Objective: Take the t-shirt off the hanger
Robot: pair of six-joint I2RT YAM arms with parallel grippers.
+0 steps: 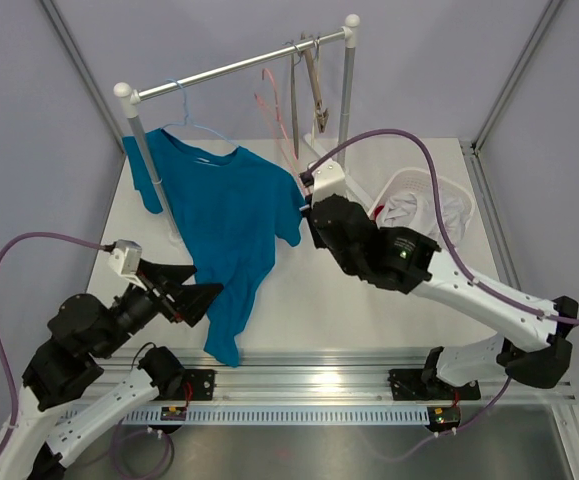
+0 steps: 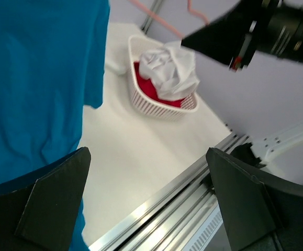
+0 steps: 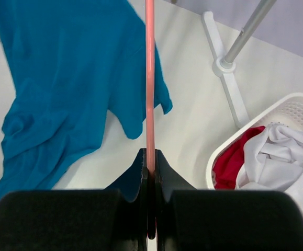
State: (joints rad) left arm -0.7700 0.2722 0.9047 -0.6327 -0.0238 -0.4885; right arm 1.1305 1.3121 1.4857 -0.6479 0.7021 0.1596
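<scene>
A white basket at the tabletop's three o'clock holds white cloth over red cloth. At twelve o'clock, a pink hanger is held off the clothes rail.

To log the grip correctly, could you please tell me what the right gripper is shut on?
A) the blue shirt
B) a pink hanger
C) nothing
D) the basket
B: in the right wrist view the right gripper is closed on the thin bar of the pink hanger.
</scene>
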